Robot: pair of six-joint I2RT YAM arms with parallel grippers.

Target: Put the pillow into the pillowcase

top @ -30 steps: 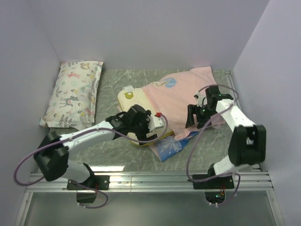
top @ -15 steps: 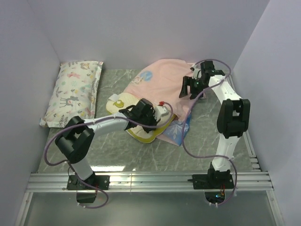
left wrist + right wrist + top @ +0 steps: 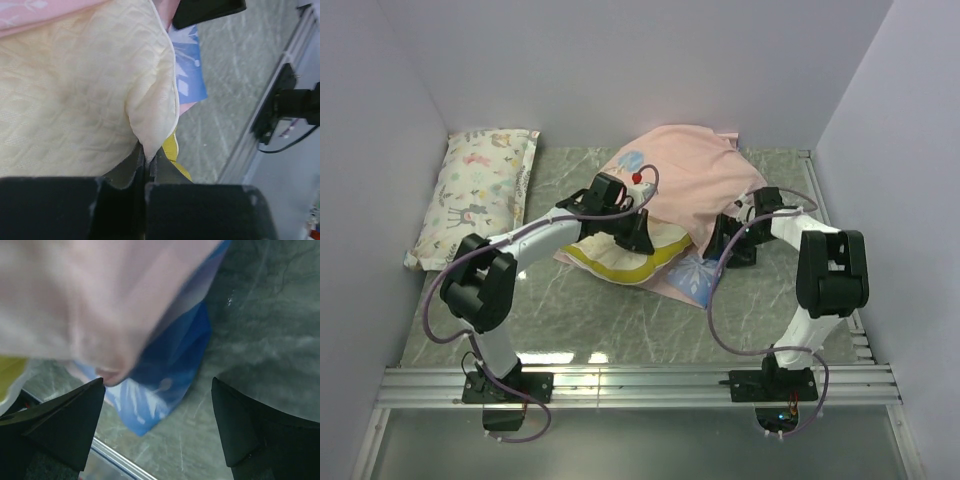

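Pinching a fold of the pillow's (image 3: 75,90) cream quilted cover, the left end effector (image 3: 144,159) has its fingers pressed together on the fabric. The top view shows this grip, and so does the left wrist view. That view also shows the pillow's yellow side band just below the pinch.

The top view gives the layout. The pillow lies mid-table, its far right part under the pillowcase (image 3: 690,185), whose pink face is heaped over it. A blue corner spreads on the table (image 3: 570,320) at the near right.

The right end effector (image 3: 157,390) sits just right of that corner. Its own camera shows the fingers (image 3: 65,420) standing wide apart with pink and blue cloth hanging blurred between them, clamped on nothing.

A white animal-print pillow (image 3: 480,195) lies at the far left, well apart.
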